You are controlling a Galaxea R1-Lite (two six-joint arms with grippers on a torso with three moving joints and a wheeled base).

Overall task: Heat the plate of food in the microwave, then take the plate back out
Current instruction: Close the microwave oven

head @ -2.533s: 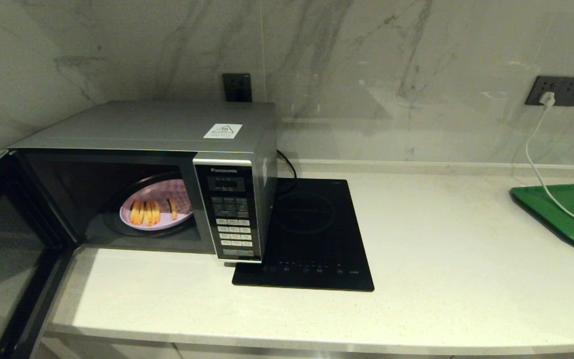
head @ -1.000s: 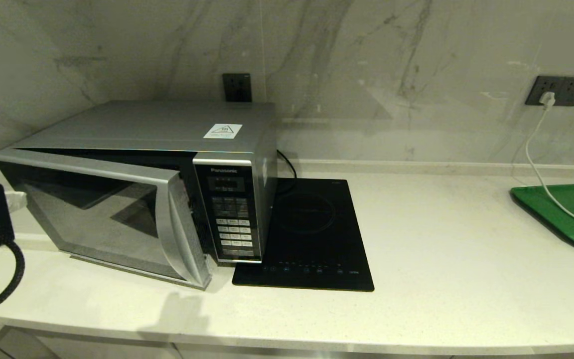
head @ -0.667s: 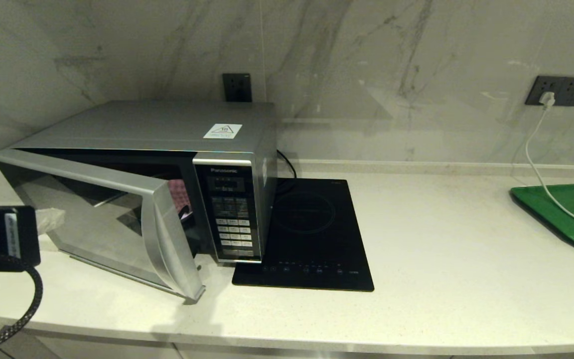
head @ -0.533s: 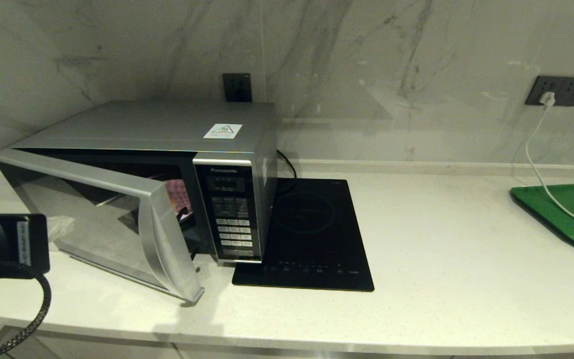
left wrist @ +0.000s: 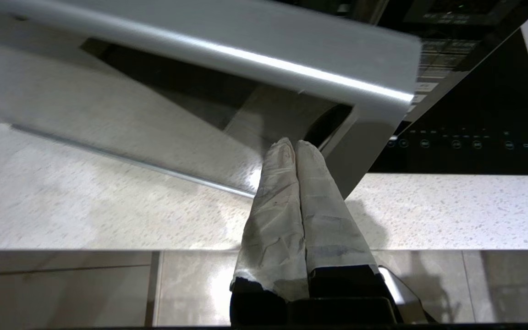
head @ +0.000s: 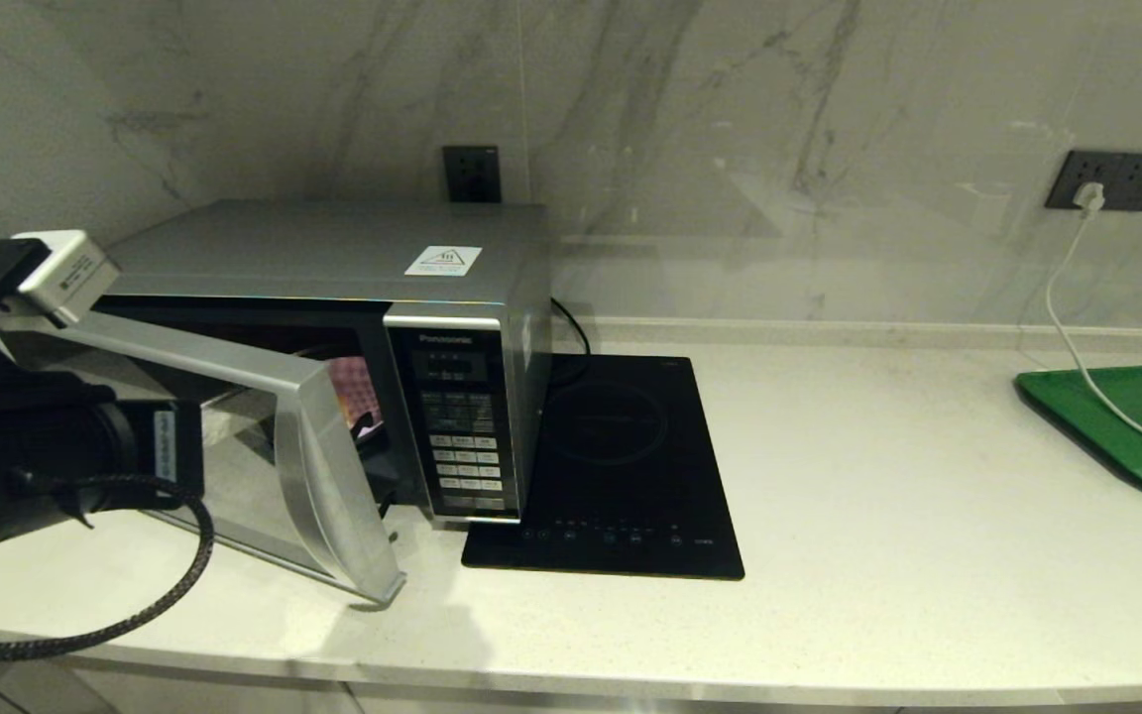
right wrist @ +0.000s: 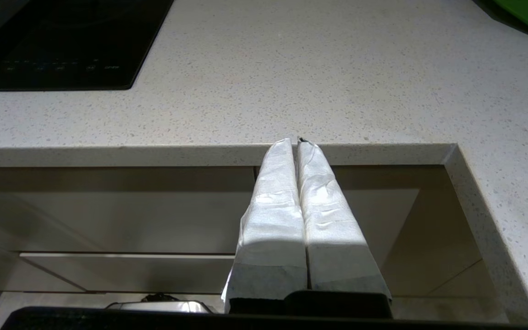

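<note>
Left gripper [left wrist: 295,145] clenched, empty, tips at ajar microwave [head: 333,258] door's glass; right gripper [right wrist: 297,143] clenched.

The brand name "Panasonic" is read in pale letters at the top of the control panel [head: 459,426] of the microwave [head: 333,297], just above a dark display window whose content cannot be made out. Rows of buttons are seen below it; their legends are too small to be read. A white sticker [head: 443,260] bearing a triangular warning sign is noted on the microwave's top; its print is illegible. Small touch-control symbols are observed along the front edge of the induction hob [head: 621,466], none legible. A white label [head: 164,443] on the left arm is unreadable.
</note>
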